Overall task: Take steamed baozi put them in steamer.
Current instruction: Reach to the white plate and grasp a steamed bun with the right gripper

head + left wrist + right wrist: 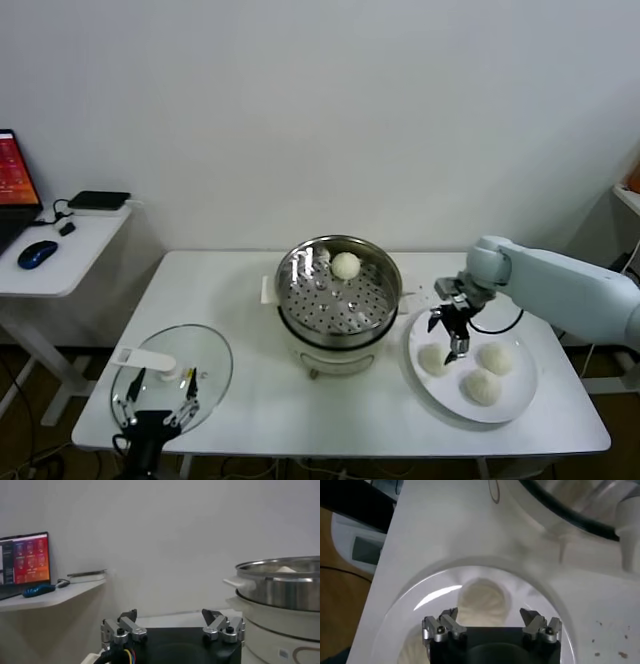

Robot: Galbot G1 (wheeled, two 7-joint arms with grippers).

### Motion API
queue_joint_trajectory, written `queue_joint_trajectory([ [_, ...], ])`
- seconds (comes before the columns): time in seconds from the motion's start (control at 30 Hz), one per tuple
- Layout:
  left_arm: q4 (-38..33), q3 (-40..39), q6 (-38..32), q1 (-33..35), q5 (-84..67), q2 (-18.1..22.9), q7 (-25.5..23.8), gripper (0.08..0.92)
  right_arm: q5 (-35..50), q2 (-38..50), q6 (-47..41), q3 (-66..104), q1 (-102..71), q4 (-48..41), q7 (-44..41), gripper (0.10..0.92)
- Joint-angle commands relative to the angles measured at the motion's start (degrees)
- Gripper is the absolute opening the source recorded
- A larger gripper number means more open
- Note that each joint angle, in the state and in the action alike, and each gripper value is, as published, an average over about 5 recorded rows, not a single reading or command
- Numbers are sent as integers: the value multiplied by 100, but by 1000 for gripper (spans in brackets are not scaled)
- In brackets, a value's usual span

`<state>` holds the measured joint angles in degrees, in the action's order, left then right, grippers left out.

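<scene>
From the head view, the right tool (452, 335) hangs spread just above the nearest baozi (432, 358) on the white plate (520, 398), right of the steamer (338, 285), which already holds one bun (346, 265). The left tool (160, 400) is parked spread over the glass lid (210, 352) on the counter (250, 410). In the left wrist view, that tool (172, 626) holds nothing beside the steamer (280, 587). In the right wrist view, the baozi (482, 600) lies straight ahead between the spread fingers (449, 622), so I judge a plain descent is enough.

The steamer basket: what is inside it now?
Inside the steamer lies one baozi, toward the far side on the perforated floor. What is under that floor, inside the pot base, cannot be seen.
</scene>
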<state>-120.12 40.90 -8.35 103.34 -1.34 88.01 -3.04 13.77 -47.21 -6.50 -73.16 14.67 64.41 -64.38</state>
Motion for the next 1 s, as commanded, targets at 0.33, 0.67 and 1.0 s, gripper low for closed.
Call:
queue_joint_trajectory([
  [0.33,35,-4,-22,6,4,14,3,823,-205,-25,-47,201,-358,-100,38,823],
  [0.67,36,-15,-19,2,7,18,3,823,-253,-37,-64,317,-445,-135,40,813],
  [1.0,35,-24,-19,-1,8,23,3,823,-239,-13,-58,392,-455,-165,32,671],
])
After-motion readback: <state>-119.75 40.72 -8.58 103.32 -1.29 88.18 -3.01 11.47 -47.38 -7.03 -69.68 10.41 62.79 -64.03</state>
